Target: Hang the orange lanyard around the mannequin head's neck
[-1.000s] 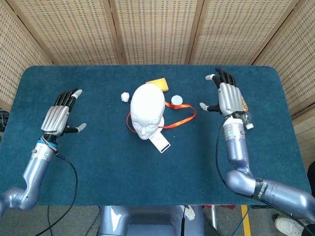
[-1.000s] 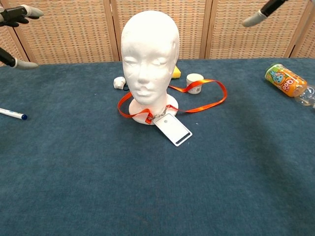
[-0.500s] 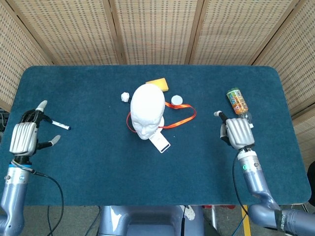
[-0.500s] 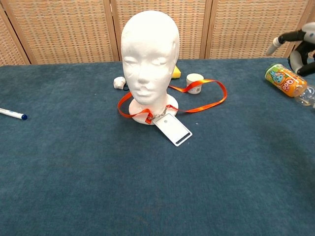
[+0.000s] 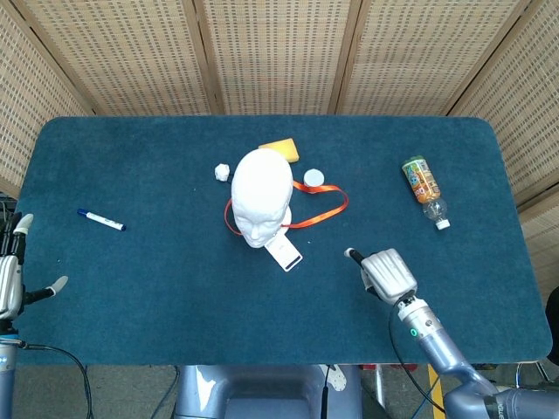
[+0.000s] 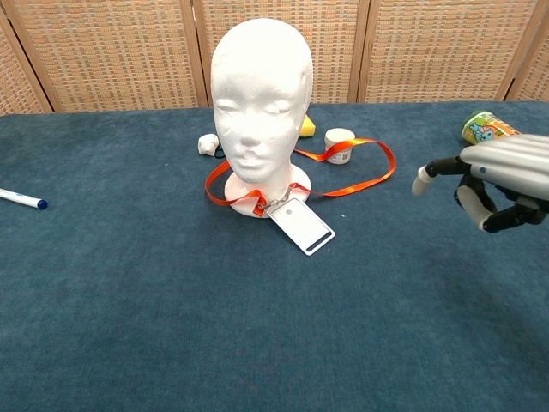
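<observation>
Felt-like blue cloth covers the rounded table (image 5: 175, 297), and on it stands the matte white foam mannequin head (image 5: 260, 195), smooth and egg-shaped from above, on a round white base. The orange lanyard (image 5: 325, 208), a flat glossy ribbon, already circles the base of the neck and trails a long loop out toward the robot's right, lying on the cloth; its white rectangular card (image 6: 301, 225) lies flat in front of the base. Behind the head sit a yellow block (image 5: 281, 149), a small white round pot (image 6: 340, 145) and a crumpled white lump (image 5: 222, 171). A blue-capped marker (image 5: 100, 220) lies well to the left, and a plastic bottle with an orange label (image 5: 423, 185) lies on its side to the right. Compared with half a second ago, the right hand has dropped lower and both hands have moved nearer the robot's own edge of the table. The right hand (image 5: 385, 273) hovers in front and to the right of the lanyard loop, back upward, holding nothing, fingers loosely bent with one extended toward the head. The left hand (image 5: 10, 281) shows only at the frame's edge, empty, its fingers spread apart.
</observation>
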{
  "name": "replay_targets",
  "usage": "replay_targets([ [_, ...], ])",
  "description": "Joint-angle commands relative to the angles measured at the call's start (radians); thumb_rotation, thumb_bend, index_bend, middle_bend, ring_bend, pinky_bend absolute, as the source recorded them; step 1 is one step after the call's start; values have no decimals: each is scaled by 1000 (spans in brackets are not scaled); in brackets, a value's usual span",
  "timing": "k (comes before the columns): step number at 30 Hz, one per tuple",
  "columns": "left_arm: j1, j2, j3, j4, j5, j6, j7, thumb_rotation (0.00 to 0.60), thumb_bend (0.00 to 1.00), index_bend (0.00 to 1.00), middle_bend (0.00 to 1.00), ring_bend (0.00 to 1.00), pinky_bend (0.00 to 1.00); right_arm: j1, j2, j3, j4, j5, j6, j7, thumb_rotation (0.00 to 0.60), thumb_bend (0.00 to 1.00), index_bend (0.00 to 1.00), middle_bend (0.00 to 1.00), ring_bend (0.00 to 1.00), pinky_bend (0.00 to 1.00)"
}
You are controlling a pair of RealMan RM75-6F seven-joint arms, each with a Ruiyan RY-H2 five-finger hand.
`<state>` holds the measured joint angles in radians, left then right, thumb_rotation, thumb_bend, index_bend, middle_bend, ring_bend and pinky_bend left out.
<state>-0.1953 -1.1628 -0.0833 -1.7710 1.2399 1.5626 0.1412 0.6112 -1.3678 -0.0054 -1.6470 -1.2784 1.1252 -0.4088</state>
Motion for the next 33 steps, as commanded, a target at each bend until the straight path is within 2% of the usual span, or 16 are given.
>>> replay_targets([
  [1,7,-2,9,1,17,1,19,600,92,0,0,0,0,37,-28,18,-8,1,-47,-56,600,862,236,767,628,864],
  [4,10,-2,12,-1,29,-3,33,600,91,0,0,0,0,63,-57,38,-13,19,-78,-98,600,864,213,769,628,864],
  [7,13,-2,10,1,31,-12,39,600,91,0,0,0,0,91,-95,54,-12,55,-109,-162,600,874,138,772,640,865],
  [9,14,-1,8,1,32,-17,38,600,91,0,0,0,0,106,-116,62,-9,84,-127,-202,600,919,65,787,681,882],
  [13,17,4,4,0,32,-27,35,600,91,0,0,0,0,148,-162,75,15,138,-158,-310,600,974,3,812,744,934],
  [22,20,6,-5,2,31,-49,31,600,92,0,0,0,0,208,-237,96,26,317,-184,-478,600,1000,0,823,767,959],
  [33,22,-1,-15,9,29,-70,36,600,92,0,0,0,0,269,-319,132,93,470,-194,-507,600,1000,0,823,766,959],
])
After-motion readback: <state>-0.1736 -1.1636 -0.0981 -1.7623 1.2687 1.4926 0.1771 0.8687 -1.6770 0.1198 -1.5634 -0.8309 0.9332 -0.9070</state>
